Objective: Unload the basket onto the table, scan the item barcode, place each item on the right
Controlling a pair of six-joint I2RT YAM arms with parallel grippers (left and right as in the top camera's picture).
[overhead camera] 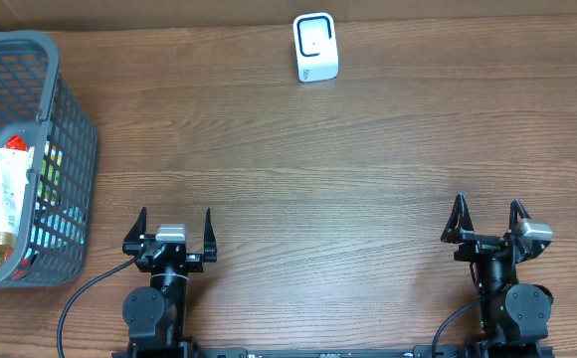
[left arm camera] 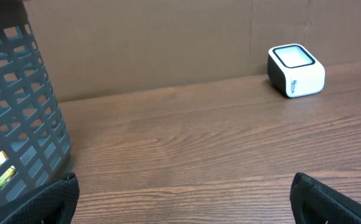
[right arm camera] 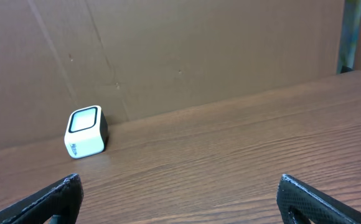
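Two grippers, left (overhead camera: 175, 219) and right (overhead camera: 487, 205), sit at the near edge of the wood-grain tabletop (overhead camera: 318, 169), jaws spread wide and holding nothing. One grey mesh basket (overhead camera: 70, 129) stands at the tabletop's left edge, just beyond and left of the left gripper. In it lies one white tube (overhead camera: 6, 191), red cap pointing away, near the left gripper and well apart from the right. Yellow-green packaging (overhead camera: 46, 167) beside it is too hidden to count. One white scanner (overhead camera: 315, 47) stands farthest off, before the cardboard wall (right arm camera: 199, 56), well apart from both grippers.
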